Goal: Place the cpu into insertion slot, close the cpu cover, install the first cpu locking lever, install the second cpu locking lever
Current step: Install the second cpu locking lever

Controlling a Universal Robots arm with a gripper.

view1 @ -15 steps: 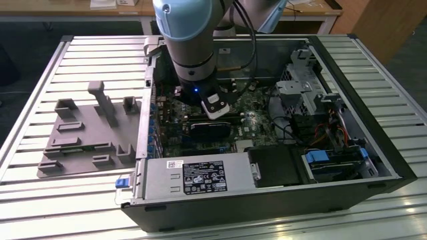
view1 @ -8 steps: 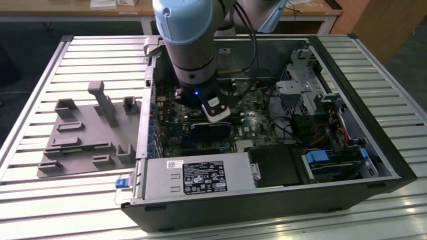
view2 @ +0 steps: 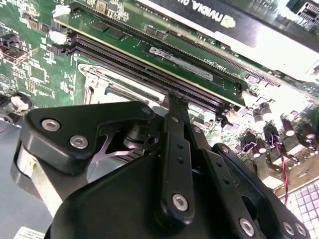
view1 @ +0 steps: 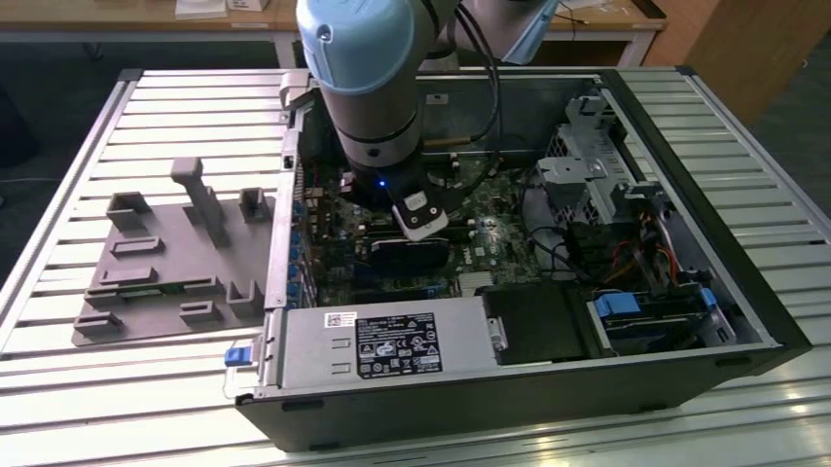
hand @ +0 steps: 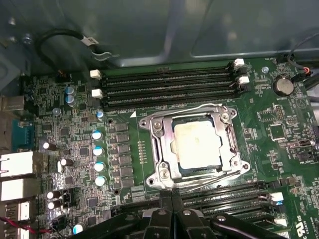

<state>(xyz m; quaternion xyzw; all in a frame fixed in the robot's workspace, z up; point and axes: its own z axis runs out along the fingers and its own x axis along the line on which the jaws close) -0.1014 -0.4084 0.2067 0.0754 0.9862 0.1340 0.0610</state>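
Note:
In the first wrist view the cpu (hand: pixel 197 144) lies flat in the insertion slot (hand: pixel 151 124), its pale silver top showing through the window of the cpu cover (hand: pixel 167 149), which lies down over it. A thin metal lever rod (hand: pixel 209 180) runs along the socket edge nearest my gripper (hand: pixel 172 196). The gripper's black fingers are pressed together, tips right at that edge. In the second wrist view the shut gripper (view2: pixel 177 99) points at the socket's silvery frame (view2: pixel 104 84). In the exterior view my arm (view1: pixel 370 88) reaches down into the open computer case (view1: pixel 727 321).
Long black memory slots (hand: pixel 169 84) flank the socket on both sides, with more close to the fingers (hand: pixel 224 196). A graphics card (view2: pixel 224 20) lies beyond them. Capacitors (hand: pixel 98 150) stand beside the socket. A power supply (view1: pixel 377 345), drive cage (view1: pixel 585 175) and grey fixture plate (view1: pixel 169 263) surround the work area.

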